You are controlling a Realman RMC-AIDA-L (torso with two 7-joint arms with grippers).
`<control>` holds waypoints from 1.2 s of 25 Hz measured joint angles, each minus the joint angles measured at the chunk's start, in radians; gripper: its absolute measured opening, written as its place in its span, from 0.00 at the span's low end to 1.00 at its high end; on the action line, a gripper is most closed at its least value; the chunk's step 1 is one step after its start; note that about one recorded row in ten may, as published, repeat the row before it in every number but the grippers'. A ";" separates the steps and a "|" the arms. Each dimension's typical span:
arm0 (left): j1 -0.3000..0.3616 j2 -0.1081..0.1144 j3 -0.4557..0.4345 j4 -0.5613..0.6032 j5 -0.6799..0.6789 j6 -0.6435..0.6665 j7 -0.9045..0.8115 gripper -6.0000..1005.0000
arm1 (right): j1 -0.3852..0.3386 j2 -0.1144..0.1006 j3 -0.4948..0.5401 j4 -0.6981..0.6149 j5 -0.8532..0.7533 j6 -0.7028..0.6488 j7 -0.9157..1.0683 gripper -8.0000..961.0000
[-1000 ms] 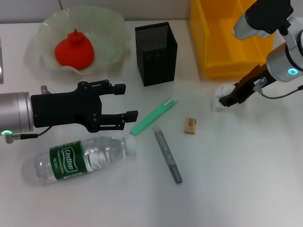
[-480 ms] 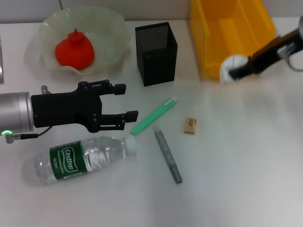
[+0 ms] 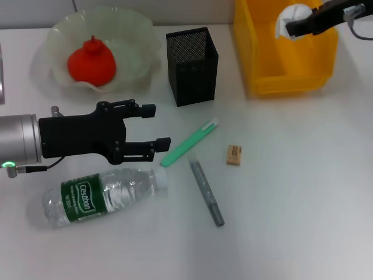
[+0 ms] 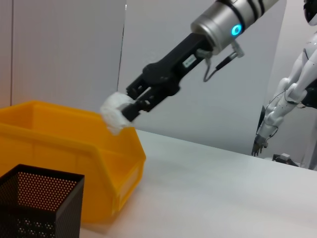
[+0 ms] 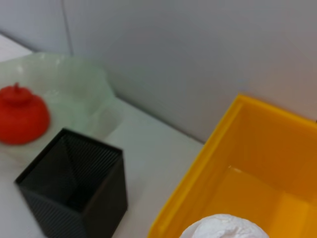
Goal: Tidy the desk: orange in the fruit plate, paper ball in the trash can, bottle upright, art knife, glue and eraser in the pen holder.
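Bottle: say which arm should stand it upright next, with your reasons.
Left. The left gripper hangs open just above the bottle, which lies on its side. The right gripper is far off over the trash can, shut on the paper ball.

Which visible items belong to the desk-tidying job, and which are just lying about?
Job: orange, fruit plate, paper ball, trash can, bottle, eraser, pen holder, green art knife, grey glue stick.
Lying about: nothing.
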 joint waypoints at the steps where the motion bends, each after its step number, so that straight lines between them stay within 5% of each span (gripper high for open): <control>1: 0.000 0.000 0.000 0.000 0.000 0.001 0.000 0.80 | 0.007 -0.002 0.000 0.023 0.000 0.020 -0.003 0.52; 7: 0.001 -0.002 0.000 0.000 0.000 0.002 -0.001 0.80 | 0.044 -0.018 0.000 0.161 -0.005 0.109 -0.016 0.54; 20: 0.000 -0.002 0.000 0.000 -0.001 0.002 -0.002 0.80 | 0.024 -0.004 0.017 0.151 0.032 0.189 -0.023 0.72; 25: 0.000 -0.001 0.000 0.000 -0.002 0.008 -0.002 0.80 | -0.056 -0.013 0.019 0.115 0.334 0.178 -0.144 0.72; 30: 0.000 -0.001 -0.001 0.002 -0.002 0.019 -0.002 0.80 | -0.172 -0.067 0.021 0.194 0.821 -0.023 -0.477 0.72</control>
